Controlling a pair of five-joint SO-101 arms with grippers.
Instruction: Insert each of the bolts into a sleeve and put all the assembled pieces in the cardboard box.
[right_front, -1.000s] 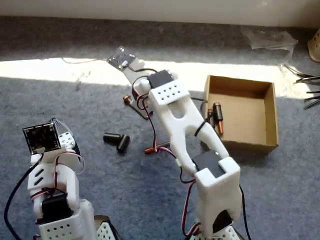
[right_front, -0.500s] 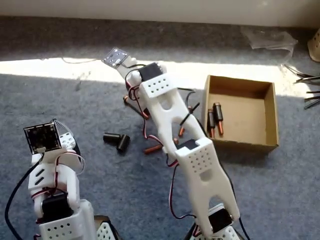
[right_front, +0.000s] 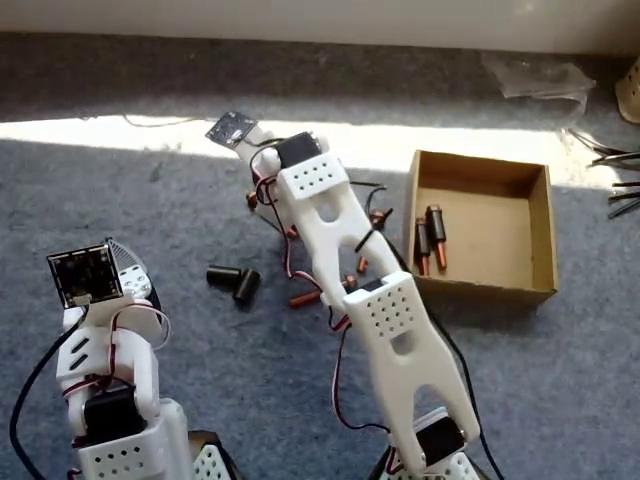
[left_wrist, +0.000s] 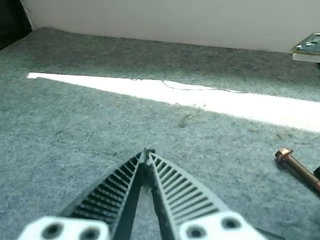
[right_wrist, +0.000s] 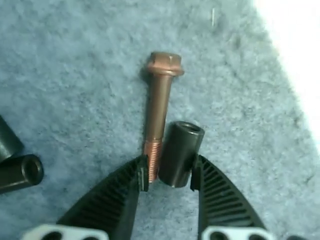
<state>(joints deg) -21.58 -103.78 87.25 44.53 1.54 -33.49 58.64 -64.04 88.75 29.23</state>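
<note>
Grey carpet (right_front: 150, 220), sunlit strip (right_front: 100, 133) across top | right gripper (right_wrist: 169, 172) spread around both bolt (right_wrist: 159, 110) tip and sleeve (right_wrist: 181, 150), lower centre of wrist view | left gripper (left_wrist: 146, 156) pressed together, empty | box (right_front: 480, 163) at right (two pieces (right_front: 430, 240) inside) | risk: closing pinches both, sleeve rolls off

A copper bolt (left_wrist: 296, 166) runs off the left wrist view's edge, shank cut short. Two black sleeves (right_wrist: 22, 172) are clipped at the right wrist view's edge. From above, the right arm (right_front: 320, 190) partly covers several bolts (right_front: 305, 298).
</note>
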